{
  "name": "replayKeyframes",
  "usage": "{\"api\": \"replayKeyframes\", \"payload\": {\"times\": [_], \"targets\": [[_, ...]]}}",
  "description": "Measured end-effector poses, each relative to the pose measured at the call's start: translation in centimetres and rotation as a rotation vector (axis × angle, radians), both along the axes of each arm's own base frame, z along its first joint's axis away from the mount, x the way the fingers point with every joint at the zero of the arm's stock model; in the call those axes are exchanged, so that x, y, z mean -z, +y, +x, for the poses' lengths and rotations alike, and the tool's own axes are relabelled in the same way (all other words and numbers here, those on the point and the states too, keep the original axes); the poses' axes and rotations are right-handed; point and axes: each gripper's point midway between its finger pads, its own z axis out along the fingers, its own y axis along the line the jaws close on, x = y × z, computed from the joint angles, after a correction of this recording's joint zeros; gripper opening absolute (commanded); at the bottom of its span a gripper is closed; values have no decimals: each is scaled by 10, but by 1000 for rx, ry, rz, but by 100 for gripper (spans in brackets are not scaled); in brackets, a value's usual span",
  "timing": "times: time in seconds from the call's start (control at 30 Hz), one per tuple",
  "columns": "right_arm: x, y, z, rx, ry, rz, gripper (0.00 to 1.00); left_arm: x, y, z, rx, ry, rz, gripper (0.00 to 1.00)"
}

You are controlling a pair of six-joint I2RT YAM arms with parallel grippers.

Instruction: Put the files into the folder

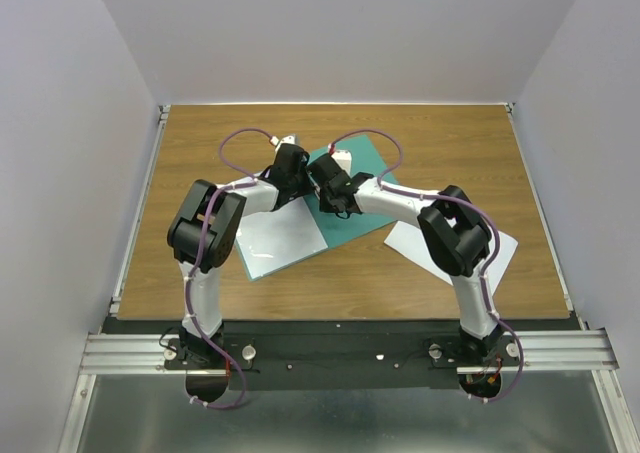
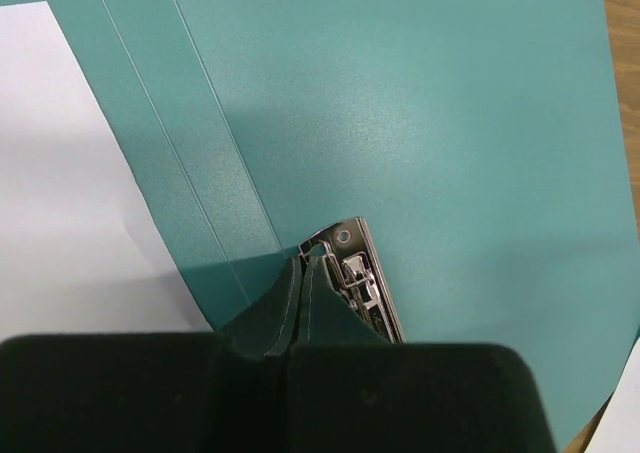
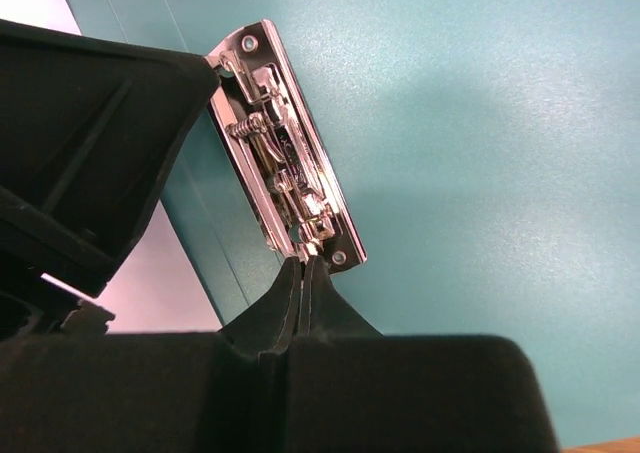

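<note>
The teal-green folder (image 1: pixel 368 165) lies open on the table, with its metal clip (image 2: pixel 362 273) by the spine. One white file (image 1: pixel 283 235) rests on the folder's left half. A second file (image 1: pixel 408 241) lies on the wood to the right, partly under the right arm. My left gripper (image 2: pixel 303 258) is shut, its tips touching one end of the clip. At the clip's (image 3: pixel 290 153) other end, my right gripper (image 3: pixel 305 265) is also shut, tips against the metal. Nothing shows between either pair of jaws. From above, the left gripper (image 1: pixel 298 185) and right gripper (image 1: pixel 326 195) nearly meet over the spine.
The wooden table (image 1: pixel 450 143) is walled in white at the back and both sides. The left gripper's black body (image 3: pixel 80 153) sits close beside the clip in the right wrist view. Both arms arch inward over the folder.
</note>
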Motion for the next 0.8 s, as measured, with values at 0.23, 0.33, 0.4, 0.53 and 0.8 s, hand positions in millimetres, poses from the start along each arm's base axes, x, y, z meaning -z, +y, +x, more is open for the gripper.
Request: {"api": "replayKeyframes", "payload": {"times": [0.23,0.33,0.4,0.53,0.8], "targets": [[-12,-25,15,25,-76,-147,1,0,-1,2,8,-9,1,0],[-8,-38,17,31,-74,-210,1,0,0,2,11,-10,2,0],[-7,-43,17,23,-67,-233,1,-1,0,2,14,-9,1,0],[-9,-42,18,11,-69,-236,1,-1,-1,2,21,-7,-6,0],[-56,-35,20,30,-131,-142,28,-6,9,-8,23,30,-21,0]]}}
